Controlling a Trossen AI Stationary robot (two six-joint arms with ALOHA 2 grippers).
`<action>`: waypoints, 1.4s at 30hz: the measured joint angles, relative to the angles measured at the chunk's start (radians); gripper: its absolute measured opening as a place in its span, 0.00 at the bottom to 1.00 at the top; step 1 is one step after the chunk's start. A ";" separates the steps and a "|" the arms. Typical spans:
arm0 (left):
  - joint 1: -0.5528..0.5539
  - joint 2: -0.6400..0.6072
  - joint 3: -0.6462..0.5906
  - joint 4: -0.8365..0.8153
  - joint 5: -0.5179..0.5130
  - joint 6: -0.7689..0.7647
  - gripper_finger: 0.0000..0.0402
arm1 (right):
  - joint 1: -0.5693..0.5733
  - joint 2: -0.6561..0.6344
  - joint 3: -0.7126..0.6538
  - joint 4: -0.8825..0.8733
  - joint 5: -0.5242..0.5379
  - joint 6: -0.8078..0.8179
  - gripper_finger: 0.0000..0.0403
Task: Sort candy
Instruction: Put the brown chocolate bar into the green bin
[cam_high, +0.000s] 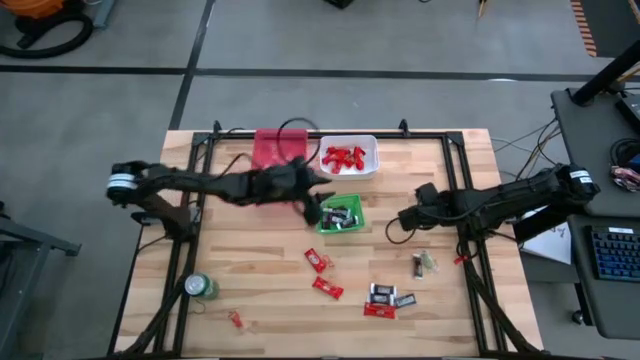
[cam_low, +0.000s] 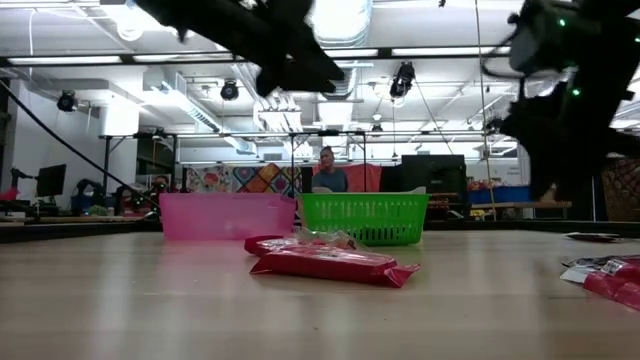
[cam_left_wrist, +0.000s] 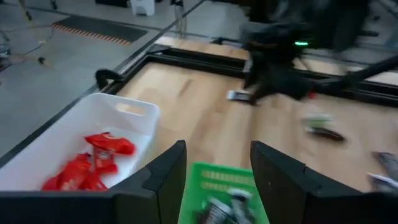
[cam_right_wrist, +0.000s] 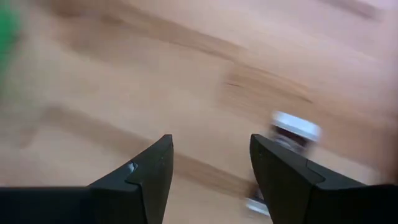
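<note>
Our left tool (cam_high: 322, 210) hung over the left side of the green bin (cam_high: 341, 217), which sits in the middle of the table (cam_high: 260, 290). Its two fingers (cam_left_wrist: 163, 180) stood apart, and nothing was between them. Dark candy (cam_high: 342, 218) lay in the green bin right under it. We think that piece had just been dropped in, but that is only our guess. Red candy (cam_high: 343, 157) lay in the white bin (cam_high: 349, 156) beside it, farther back.

Our right tool (cam_high: 408, 218) hung just to the right of the green bin. Its fingers (cam_right_wrist: 148, 174) stood apart too, with nothing in them.

More candy lay loose on the near half of the table. There was a red piece (cam_high: 319, 262) and another red piece (cam_high: 328, 289) just in front of the green bin. A small bunch of dark and red pieces (cam_high: 386, 299) lay farther right. One piece (cam_high: 419, 264) lay by itself toward the right side.

The two red pieces lay closest to our left tool, straight toward the front edge from it. Each lay slanted on the table. The lone piece on the right lay closer to our right tool, also toward the front, with its long side pointing front to back.
</note>
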 joint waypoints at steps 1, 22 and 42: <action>-0.025 -0.030 -0.025 0.003 -0.027 -0.010 0.40 | 0.000 0.002 -0.001 -0.047 0.003 0.059 0.50; -0.290 -0.288 -0.206 0.091 -0.376 -0.015 0.40 | -0.077 0.296 -0.007 -0.098 -0.026 0.212 0.20; -0.292 -0.280 -0.209 0.092 -0.382 -0.022 0.40 | -0.085 0.315 0.060 0.237 0.056 -0.131 0.02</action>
